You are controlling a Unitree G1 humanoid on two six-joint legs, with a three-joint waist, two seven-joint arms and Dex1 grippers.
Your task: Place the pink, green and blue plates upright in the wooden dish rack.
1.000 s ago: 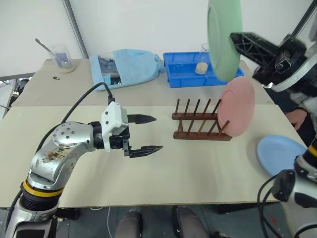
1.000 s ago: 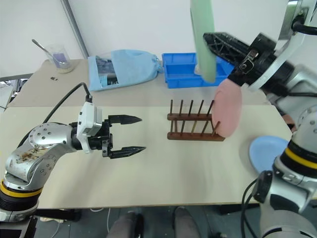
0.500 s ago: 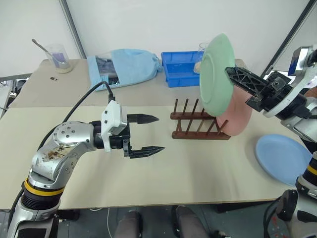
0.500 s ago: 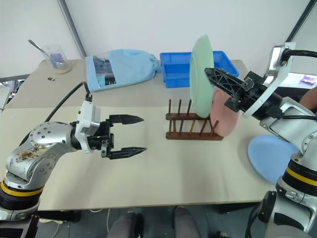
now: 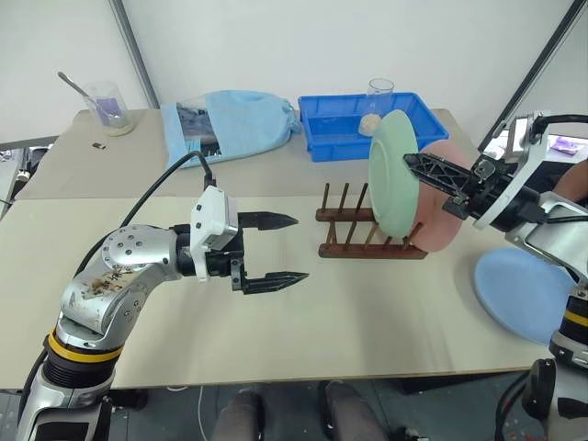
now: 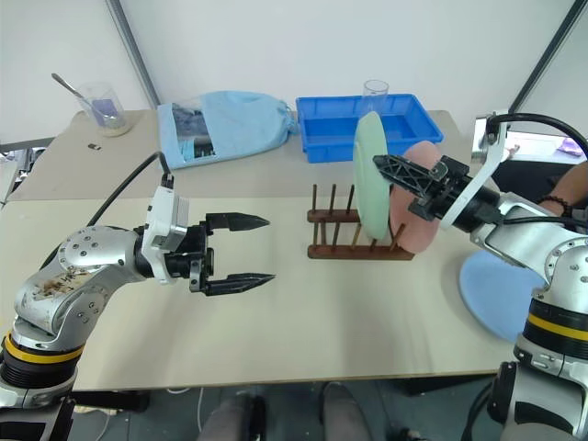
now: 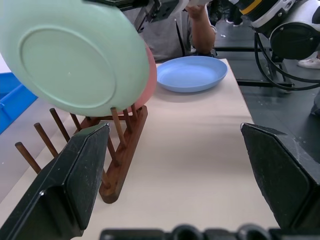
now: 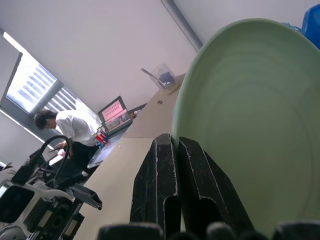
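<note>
Jaws of the right gripper [image 6: 390, 171] are clamped tight on the rim of the green plate [image 5: 393, 186], which stands on edge, tilted a little, over the right end of the rack [image 5: 369, 231]. In the left wrist view the plate's lower edge sits among the peg tops; whether it touches the rails cannot be told. Right wrist view: both black fingers [image 8: 165, 185] pressed together against the plate's edge, inner face of the plate beside them.

Left gripper [image 5: 279, 248] jaws stand wide apart, holding nothing, pointing level toward the rack and hovering over bare bench [image 5: 276, 358], well apart from the rack. Left wrist view has its two fingers [image 7: 82, 170] spread to either side, with rack and plates between them further off.

Pink plate [image 5: 443, 204] already upright in the rack at its right end, just behind the green one, partly covered by it. Blue plate [image 5: 524, 292] lies flat on the bench near the right edge, apart from the rack.

Back of the bench: blue tray [image 5: 344, 124] with a glass [image 5: 380, 90] in it, light-blue cloth bag [image 5: 234, 124], cup with a spoon [image 5: 108, 106] at the far left.
</note>
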